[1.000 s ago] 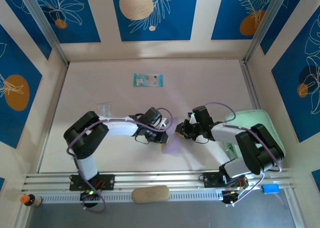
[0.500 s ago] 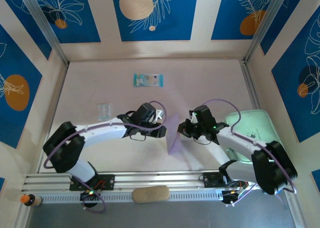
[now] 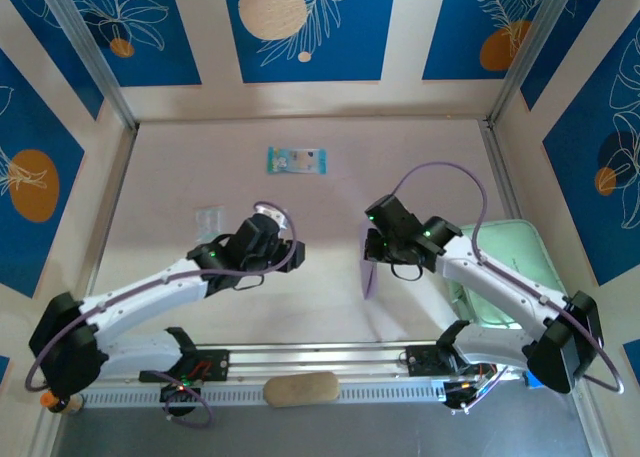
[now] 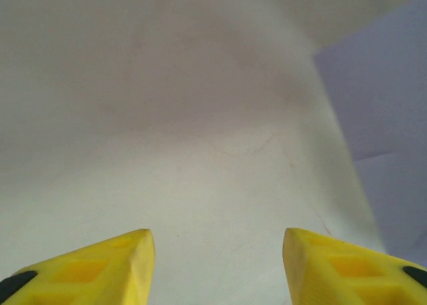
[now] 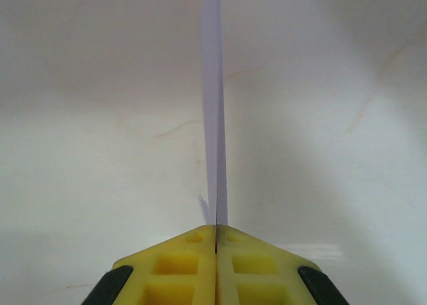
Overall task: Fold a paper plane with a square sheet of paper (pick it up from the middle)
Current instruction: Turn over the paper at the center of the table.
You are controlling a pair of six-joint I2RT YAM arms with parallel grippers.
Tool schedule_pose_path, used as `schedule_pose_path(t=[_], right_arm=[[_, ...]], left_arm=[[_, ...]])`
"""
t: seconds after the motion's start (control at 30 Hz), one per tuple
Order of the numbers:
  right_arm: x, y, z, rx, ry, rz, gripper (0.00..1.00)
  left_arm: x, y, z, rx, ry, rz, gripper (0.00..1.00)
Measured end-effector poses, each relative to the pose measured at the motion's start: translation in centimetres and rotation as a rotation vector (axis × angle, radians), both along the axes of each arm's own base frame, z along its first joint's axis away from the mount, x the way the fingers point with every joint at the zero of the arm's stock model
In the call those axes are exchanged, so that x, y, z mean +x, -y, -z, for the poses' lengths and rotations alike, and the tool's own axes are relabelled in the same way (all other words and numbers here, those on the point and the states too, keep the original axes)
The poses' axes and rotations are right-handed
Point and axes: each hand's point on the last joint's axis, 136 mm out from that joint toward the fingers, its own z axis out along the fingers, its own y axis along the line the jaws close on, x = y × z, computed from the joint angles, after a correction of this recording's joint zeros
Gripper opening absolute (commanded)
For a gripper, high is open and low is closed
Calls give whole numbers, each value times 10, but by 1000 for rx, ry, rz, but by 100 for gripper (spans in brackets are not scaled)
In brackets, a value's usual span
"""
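Observation:
The pale lilac paper (image 3: 368, 274), folded double, hangs edge-up over the middle of the table. My right gripper (image 3: 373, 249) is shut on its upper edge. In the right wrist view the paper (image 5: 213, 118) runs straight out as a thin strip from between the closed yellow fingertips of the right gripper (image 5: 216, 229). My left gripper (image 3: 291, 253) stands open to the left of the paper, apart from it. In the left wrist view the left gripper (image 4: 217, 241) has only bare table between its fingers, and the lilac paper (image 4: 390, 111) shows at the right edge.
A blue-green printed packet (image 3: 296, 160) lies at the back middle. A small clear scrap (image 3: 208, 219) lies at the left. The mint-green tray (image 3: 510, 267) stands at the right under the right arm. A beige oval pad (image 3: 300, 388) rests on the front rail.
My left gripper has opened, let go of the paper and drawn back to the left. My right gripper has closed on the paper and carried it up and slightly back, turning it edge-on.

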Motion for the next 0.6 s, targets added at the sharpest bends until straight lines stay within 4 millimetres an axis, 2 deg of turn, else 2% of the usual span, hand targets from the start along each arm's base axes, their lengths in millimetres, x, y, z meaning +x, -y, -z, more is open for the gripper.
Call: schedule_pose_path(t=[0.17,0.3,0.47,0.6], right_arm=[[5,14,-6,-279,18,45,7],[12,11,5,-453,0,35,9],[25,-27,33,-550,-38,-38,12],[33,-72,59,-552,-78,-134,17]], left_arm=[[0,-43,-13,18,94,-142,72],[-2,-77,-24,35,160,-251,74],[-9,-117,-41,40,233,-386,77],[-17,-143,-45,37,267,-462,77]])
